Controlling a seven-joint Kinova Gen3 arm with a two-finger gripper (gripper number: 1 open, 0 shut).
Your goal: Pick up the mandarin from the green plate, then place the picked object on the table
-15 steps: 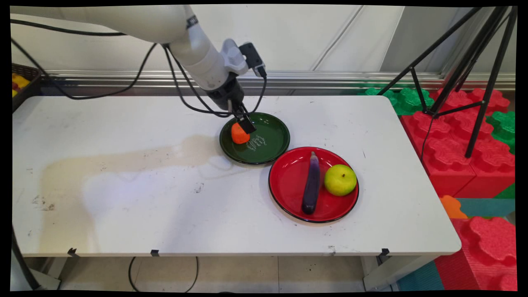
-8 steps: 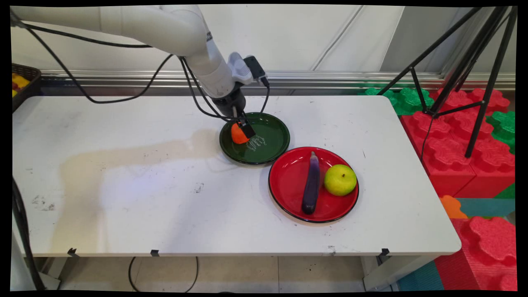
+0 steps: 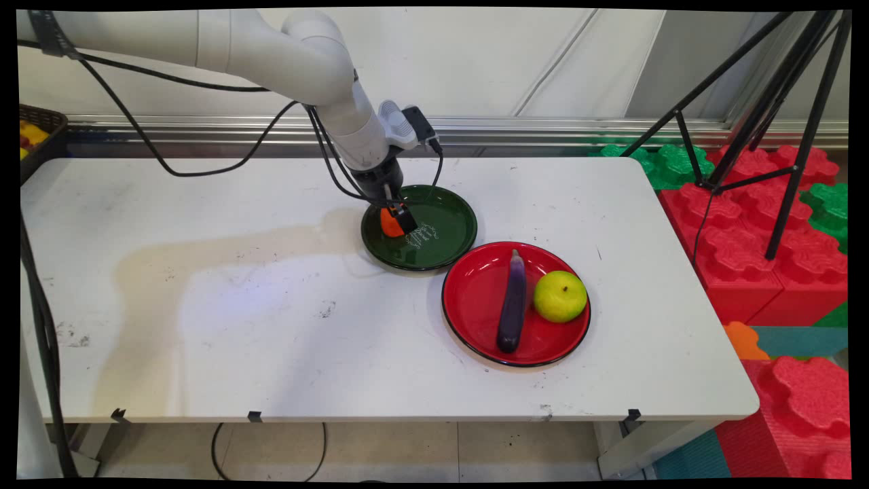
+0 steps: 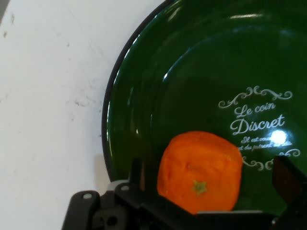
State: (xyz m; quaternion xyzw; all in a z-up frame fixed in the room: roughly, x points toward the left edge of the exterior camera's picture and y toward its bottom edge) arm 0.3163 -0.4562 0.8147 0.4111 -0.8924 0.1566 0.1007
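Gripper point(image 3: 396, 216) is down in the green plate point(image 3: 441, 238), fingers spread either side of the orange point(image 4: 200, 171), not clamped; it's roundish, stem star facing the hand camera.

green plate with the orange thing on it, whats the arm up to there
The gripper is down at the orange fruit, which sits on the green plate; its open fingers straddle the fruit without closing on it. Beside it, a red plate holds a purple eggplant and a yellow-green apple.
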